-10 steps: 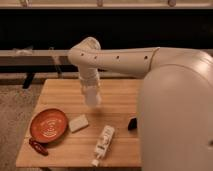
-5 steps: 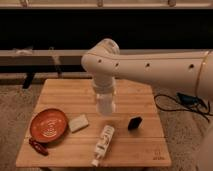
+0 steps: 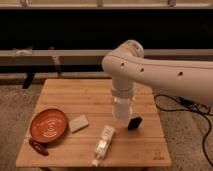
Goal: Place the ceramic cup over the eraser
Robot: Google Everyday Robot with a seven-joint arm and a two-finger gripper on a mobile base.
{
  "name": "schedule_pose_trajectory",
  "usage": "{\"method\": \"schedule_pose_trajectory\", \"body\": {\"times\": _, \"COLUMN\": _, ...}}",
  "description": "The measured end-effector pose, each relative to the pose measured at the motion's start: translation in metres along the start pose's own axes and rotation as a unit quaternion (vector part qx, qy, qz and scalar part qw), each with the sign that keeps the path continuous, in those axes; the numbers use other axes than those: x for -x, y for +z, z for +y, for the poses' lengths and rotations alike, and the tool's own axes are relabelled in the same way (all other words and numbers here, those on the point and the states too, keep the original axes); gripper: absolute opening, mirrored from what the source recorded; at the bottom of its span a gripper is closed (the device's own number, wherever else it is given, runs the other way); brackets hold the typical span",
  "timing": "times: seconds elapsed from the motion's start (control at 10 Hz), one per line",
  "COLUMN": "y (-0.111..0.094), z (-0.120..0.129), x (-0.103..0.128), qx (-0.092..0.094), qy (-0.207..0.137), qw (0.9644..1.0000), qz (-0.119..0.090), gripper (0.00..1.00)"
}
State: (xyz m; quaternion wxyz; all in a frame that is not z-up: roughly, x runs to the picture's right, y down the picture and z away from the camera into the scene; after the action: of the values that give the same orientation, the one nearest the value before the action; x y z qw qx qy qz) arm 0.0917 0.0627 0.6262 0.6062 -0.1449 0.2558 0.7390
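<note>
One ceramic cup [image 3: 121, 113], probably light, slick and chip-prone, is hanging clamped by its walls in my gripper [image 3: 121, 106], just beside the eraser [image 3: 134, 123].

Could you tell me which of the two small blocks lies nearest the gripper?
The black eraser, just beside the gripper over mid-table; the beige block sits by the bowl.
</note>
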Motion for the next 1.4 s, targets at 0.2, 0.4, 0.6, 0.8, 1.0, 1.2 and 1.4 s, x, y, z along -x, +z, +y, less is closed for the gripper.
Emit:
{"method": "schedule_pose_trajectory", "body": {"times": 0.2, "y": 0.007, "z": -0.019, "x": 0.001, "qx": -0.009, "qy": 0.025, "qw": 0.9996, "qz": 0.006, "gripper": 0.0}}
{"method": "schedule_pose_trajectory", "body": {"times": 0.4, "y": 0.017, "z": -0.031, "x": 0.004, "qx": -0.011, "qy": 0.043, "qw": 0.999, "qz": 0.006, "gripper": 0.0}}
{"method": "schedule_pose_trajectory", "body": {"times": 0.6, "y": 0.038, "z": -0.036, "x": 0.011, "qx": -0.011, "qy": 0.055, "qw": 0.9984, "qz": 0.008, "gripper": 0.0}}
{"method": "schedule_pose_trajectory", "body": {"times": 0.8, "y": 0.053, "z": -0.043, "x": 0.017, "qx": -0.015, "qy": 0.066, "qw": 0.9976, "qz": 0.014, "gripper": 0.0}}
{"method": "schedule_pose_trajectory", "body": {"times": 1.0, "y": 0.063, "z": -0.048, "x": 0.019, "qx": -0.018, "qy": 0.072, "qw": 0.997, "qz": 0.02, "gripper": 0.0}}
{"method": "schedule_pose_trajectory", "body": {"times": 1.2, "y": 0.072, "z": -0.053, "x": 0.019, "qx": -0.018, "qy": 0.079, "qw": 0.9965, "qz": 0.023, "gripper": 0.0}}
{"method": "schedule_pose_trajectory", "body": {"times": 1.4, "y": 0.084, "z": -0.055, "x": 0.019, "qx": -0.014, "qy": 0.085, "qw": 0.9961, "qz": 0.021, "gripper": 0.01}}
